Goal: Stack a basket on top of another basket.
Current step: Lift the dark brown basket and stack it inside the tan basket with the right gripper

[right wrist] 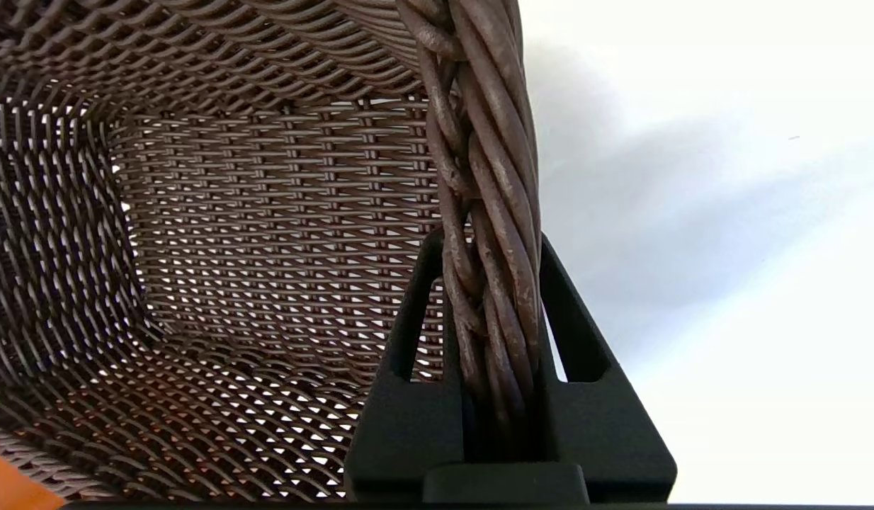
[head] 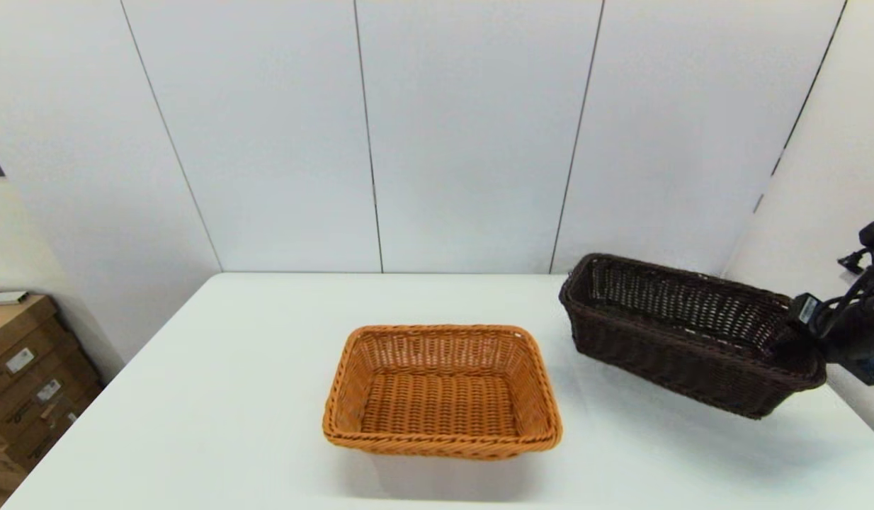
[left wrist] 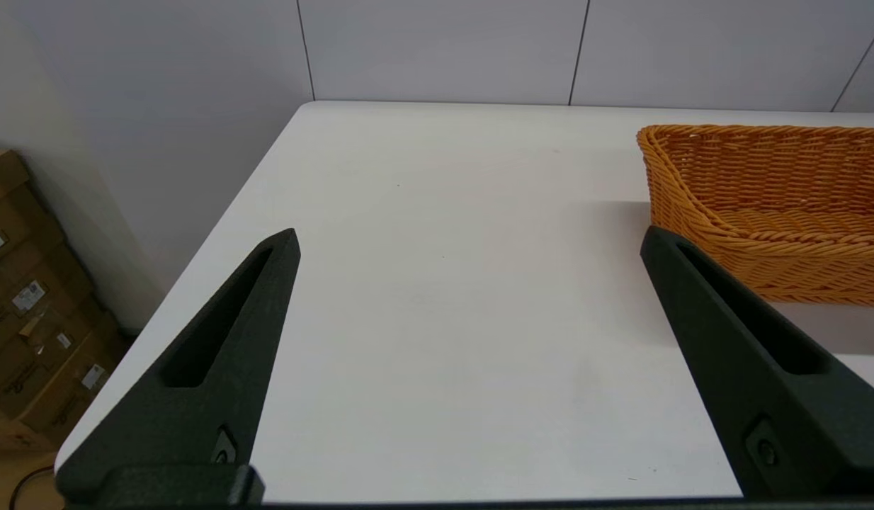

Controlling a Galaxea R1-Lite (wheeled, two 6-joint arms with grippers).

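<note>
Head view: the dark brown basket (head: 692, 333) was seen raised clear of the white table (head: 231, 397), tilted, with a shadow cast on the tabletop beneath it. It was held to the right of the orange-tan basket (head: 443, 389) and somewhat farther back from it, the two well apart and not touching. The orange-tan basket was resting flat on the table, open side up, with nothing inside it.

The right gripper (right wrist: 488, 244) was found pinched on the braided rim of the dark basket, at the end farthest from the orange-tan basket; in the right wrist view one finger was seen on the inner side of the rim and one on the outer side, with the braid clamped between them.

The left gripper (left wrist: 469, 241) was seen idle to the left of the orange-tan basket, above bare tabletop, with its fingers spread wide and nothing held.

The pick-up may therefore be judged done: the basket had been grasped and lifted. The stacking itself was not yet done. What remained, by this judgement, was for the dark basket to be carried over the orange-tan basket, levelled, lined up with its rim, lowered into it and released.
</note>
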